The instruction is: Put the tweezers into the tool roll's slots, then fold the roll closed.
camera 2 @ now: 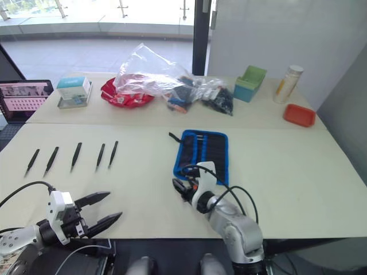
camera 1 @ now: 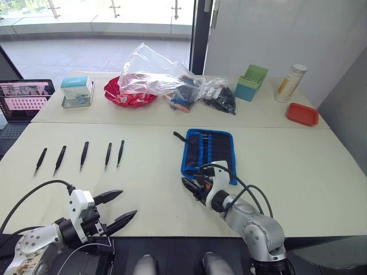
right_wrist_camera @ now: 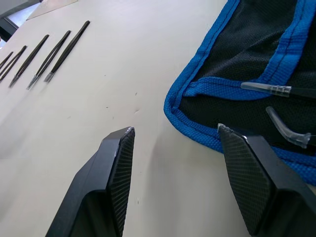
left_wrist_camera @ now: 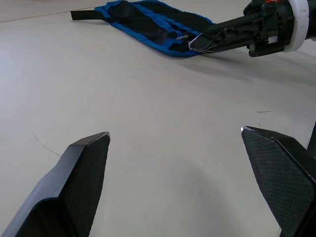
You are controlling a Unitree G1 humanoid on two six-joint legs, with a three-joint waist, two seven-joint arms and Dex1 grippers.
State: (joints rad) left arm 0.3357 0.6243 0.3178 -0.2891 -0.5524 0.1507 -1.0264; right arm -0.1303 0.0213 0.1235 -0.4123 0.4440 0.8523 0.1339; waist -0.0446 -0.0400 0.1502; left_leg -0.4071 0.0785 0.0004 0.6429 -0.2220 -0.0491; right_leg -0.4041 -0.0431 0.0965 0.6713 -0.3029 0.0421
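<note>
**A:** What's closest to you?

**B:** My left claw (camera 1: 118, 207), low over the near edge of the bench (camera 1: 149, 189). Its two black fingers are spread wide with nothing between them, only bare benchtop under the tips.

**A:** And the right one?

**B:** The right claw (camera 1: 192, 186) sits further in, also open and empty. From its wrist camera one finger (right_wrist_camera: 247, 173) lies over the blue-bound near corner of the tool roll (camera 1: 209, 150), the other over bare bench just beside that edge. I can't tell whether the finger actually touches the fabric.

**A:** How does the roll lie?

**B:** Unfolded flat, just ahead of the right claw, inner face up, the slots (camera 1: 207, 143) running across it. Its short black strap (camera 1: 179, 136) trails off the far corner. I see two black tweezers with clear-capped tips in the roll, close to the claw's finger.

**A:** The tweezers?

**B:** Five more tweezers (camera 1: 84, 154) lie in a row on the bench, side by side and apart from one another, ahead of the left claw and well to the left of the roll. Neither claw touches them.

**A:** Anything beyond that?

**B:** Far past both claws: clear plastic bags (camera 1: 155, 74), a red tray (camera 1: 302, 114), a green box (camera 1: 251, 82), a laptop (camera 1: 23, 98).
</note>
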